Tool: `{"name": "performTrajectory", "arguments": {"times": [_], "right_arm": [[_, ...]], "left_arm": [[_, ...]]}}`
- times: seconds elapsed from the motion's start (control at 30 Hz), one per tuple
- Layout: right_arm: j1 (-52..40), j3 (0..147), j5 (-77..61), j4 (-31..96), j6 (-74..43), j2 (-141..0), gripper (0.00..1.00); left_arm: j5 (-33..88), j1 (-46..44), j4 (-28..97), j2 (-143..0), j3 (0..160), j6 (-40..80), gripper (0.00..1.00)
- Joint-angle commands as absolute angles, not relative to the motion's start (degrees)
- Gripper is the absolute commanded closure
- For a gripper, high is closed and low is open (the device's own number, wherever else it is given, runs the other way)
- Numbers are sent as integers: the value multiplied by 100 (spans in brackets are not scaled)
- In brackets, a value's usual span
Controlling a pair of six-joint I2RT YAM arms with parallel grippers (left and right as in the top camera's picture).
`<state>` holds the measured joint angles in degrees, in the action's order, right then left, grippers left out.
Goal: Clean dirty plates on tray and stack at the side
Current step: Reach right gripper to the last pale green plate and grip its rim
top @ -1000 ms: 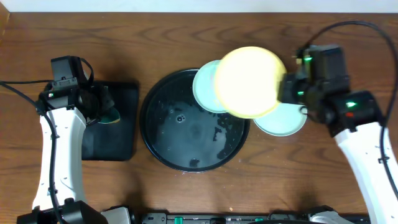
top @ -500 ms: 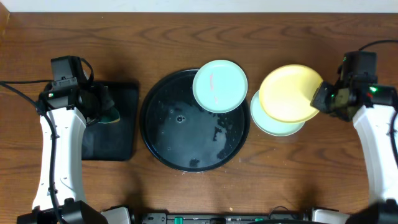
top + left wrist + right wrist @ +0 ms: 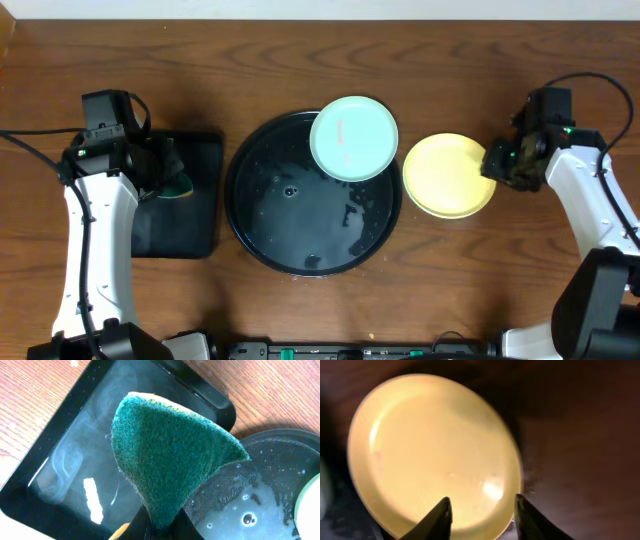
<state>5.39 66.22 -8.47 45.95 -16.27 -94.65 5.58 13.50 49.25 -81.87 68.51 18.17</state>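
Note:
The pale yellow plate (image 3: 445,176) lies flat on the table to the right of the big round black tray (image 3: 262,225), covering the aqua plate under it. A pale aqua plate (image 3: 353,138) with a faint reddish smear rests on the tray's far right rim. My right gripper (image 3: 494,165) is at the yellow plate's right edge. In the right wrist view its jaws (image 3: 482,505) stand open over the yellow plate's (image 3: 430,445) near rim. My left gripper (image 3: 172,182) is shut on a teal sponge (image 3: 170,455) and holds it above the small rectangular tray.
The small rectangular black tray (image 3: 200,215) lies left of the round tray; it looks wet in the left wrist view (image 3: 60,460). The round tray's bottom holds water and suds (image 3: 280,470). Bare wooden table surrounds everything.
My right gripper carried the yellow plate from above the tray to the right, lowered it onto the aqua plate beside the tray and opened. The left arm has not moved.

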Motion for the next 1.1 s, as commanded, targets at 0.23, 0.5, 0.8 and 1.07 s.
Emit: {"name": "performTrajectory", "arguments": {"times": [0.23,0.5,0.8,1.07], "right_arm": [[-370,8307,-1487,4630,-856,-10084,44],[-836,9699,-1986,4582,-239,-11769,37],[-1153,9741,-2228,4071,-12,-12460,46],[-1245,9738,-2209,4032,-19,-12661,82]], "left_arm": [[491,1376,4921,-8160,6884,1763,92],[491,1376,4921,-8160,6884,1763,92],[491,1376,4921,-8160,6884,1763,92],[489,1376,4921,-8160,6886,1761,92]]}}
